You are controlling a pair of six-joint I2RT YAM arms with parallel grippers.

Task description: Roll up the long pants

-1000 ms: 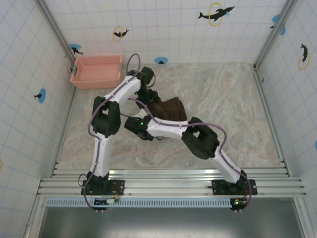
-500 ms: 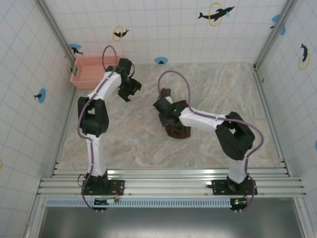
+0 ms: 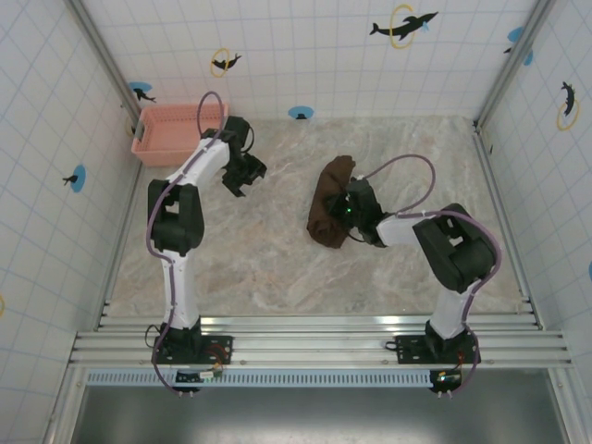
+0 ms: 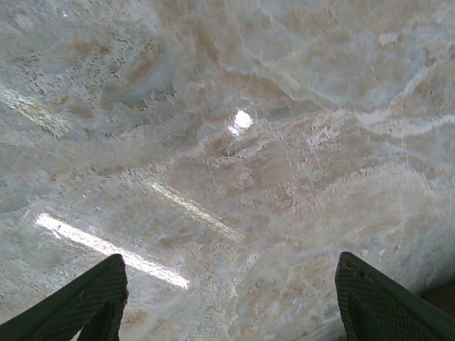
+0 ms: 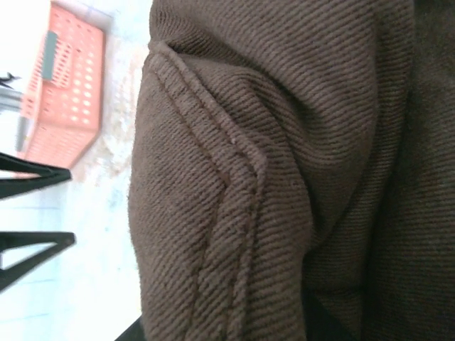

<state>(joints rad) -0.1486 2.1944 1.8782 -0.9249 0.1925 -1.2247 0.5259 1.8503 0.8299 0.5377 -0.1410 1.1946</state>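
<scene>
— What covers the most ground?
— The marble table (image 3: pixel 231 268). On it, a little right of centre, lie the long pants (image 3: pixel 324 208), one dark brown sausage-shaped bundle running from far to near. Close up, the twill ribs show, and a double-stitched seam bends across a fold.
— And half a second ago?
— It was a lump with a scrap standing apart behind it. Now it is one stretch of cloth.
— The pink basket (image 3: pixel 171 134)?
— It sits in the far left corner, well apart from the pants, its perforated floor pink throughout.
— The pincers?
— The left gripper (image 3: pixel 243 178) hangs near the basket, hardly shifted, jaws spread wide over marble. The right gripper (image 3: pixel 352 211) has moved to the bundle's right flank and touches it. Whether it grips, I cannot tell.
</scene>
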